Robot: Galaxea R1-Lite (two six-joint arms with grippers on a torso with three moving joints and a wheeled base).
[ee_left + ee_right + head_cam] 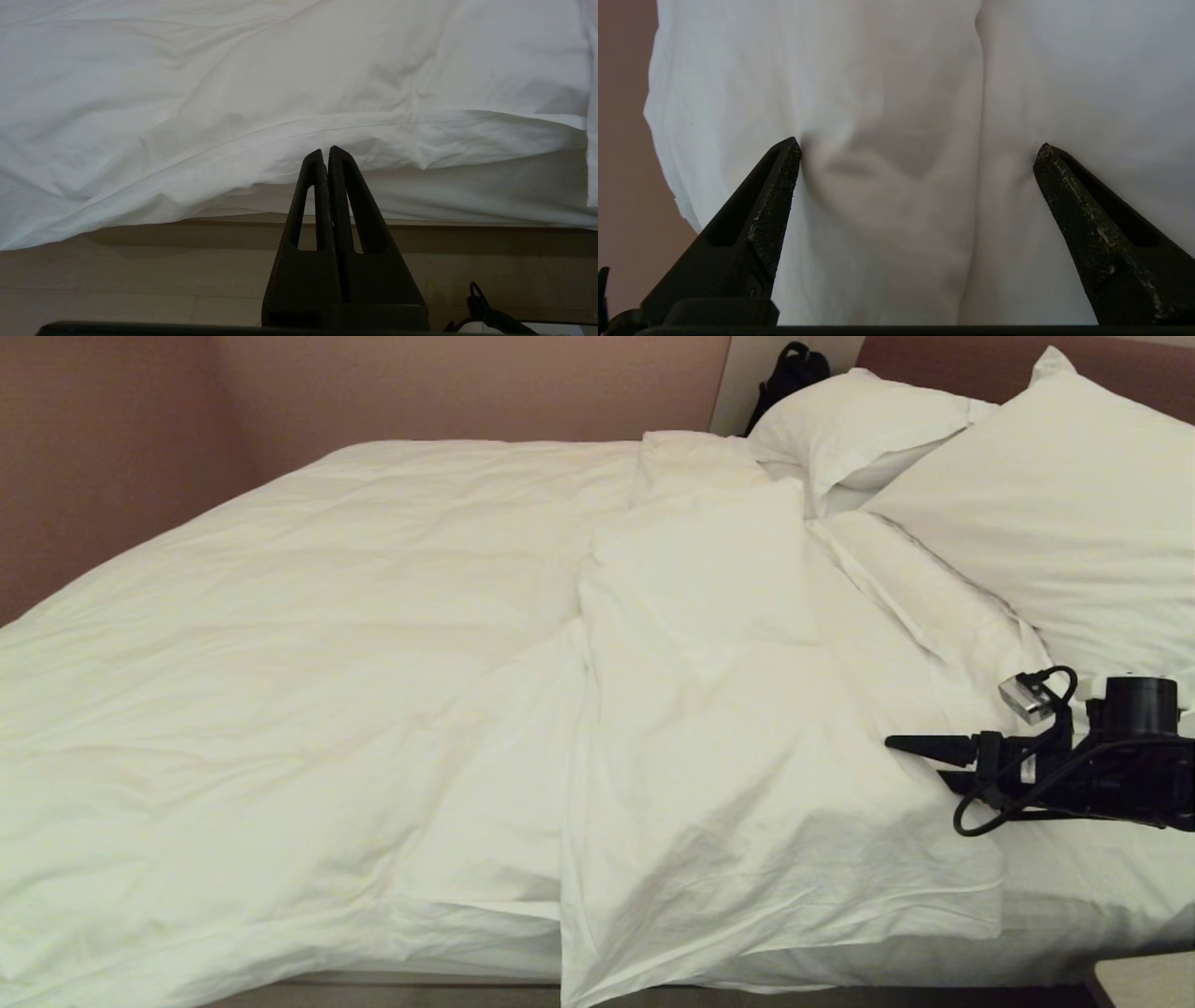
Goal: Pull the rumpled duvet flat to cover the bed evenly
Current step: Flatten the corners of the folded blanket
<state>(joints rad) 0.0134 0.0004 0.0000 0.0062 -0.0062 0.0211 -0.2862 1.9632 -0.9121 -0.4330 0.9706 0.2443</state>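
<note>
Duvet [308, 644] is being seen spread over most of the bed [1074, 905], but its right part is folded back on itself — a thick flap [738, 775] is lying doubled over toward the pillows [1027, 495], so bare sheet is being left showing near the edge. The right gripper [920, 747] is being held level just over that flap's right edge, fingers [777, 196] spread wide, nothing grasped. The left gripper [325, 156] is being kept low by the bedside — pinched fully closed, empty, pointed at the duvet's hanging hem above the floor [117, 280].
</note>
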